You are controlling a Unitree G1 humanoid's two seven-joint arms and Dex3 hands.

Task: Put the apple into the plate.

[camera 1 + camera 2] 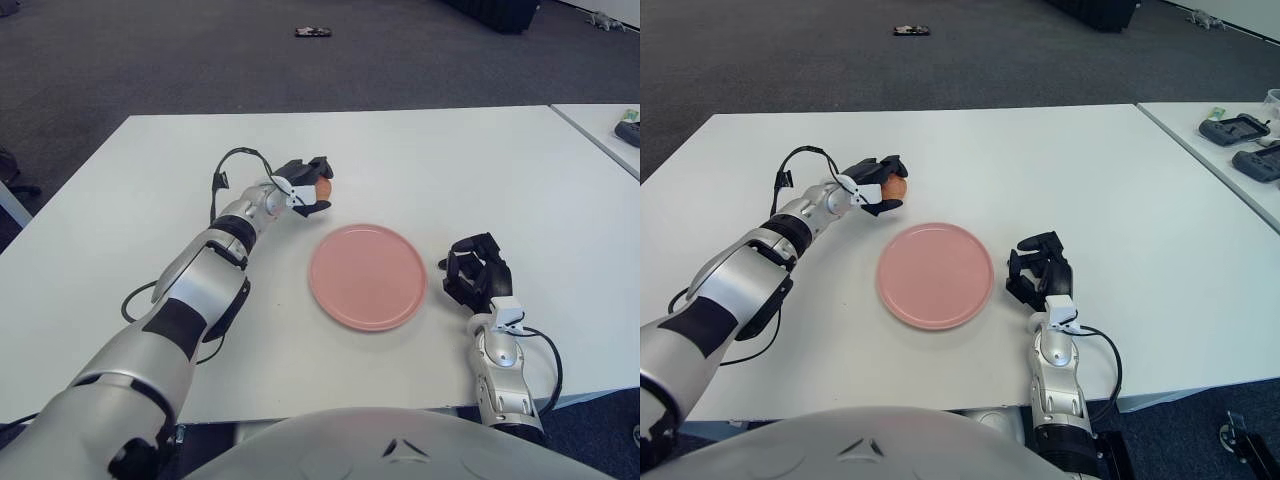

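Now my left hand clamps the apple beyond the plate; my right hand, curled empty, sits beside it.

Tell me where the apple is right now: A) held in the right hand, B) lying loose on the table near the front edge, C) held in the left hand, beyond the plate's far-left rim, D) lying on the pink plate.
C: the left hand has its fingers closed around the apple, beyond the far-left rim of the pink plate, while the right hand shows to the plate's right, holding nothing.
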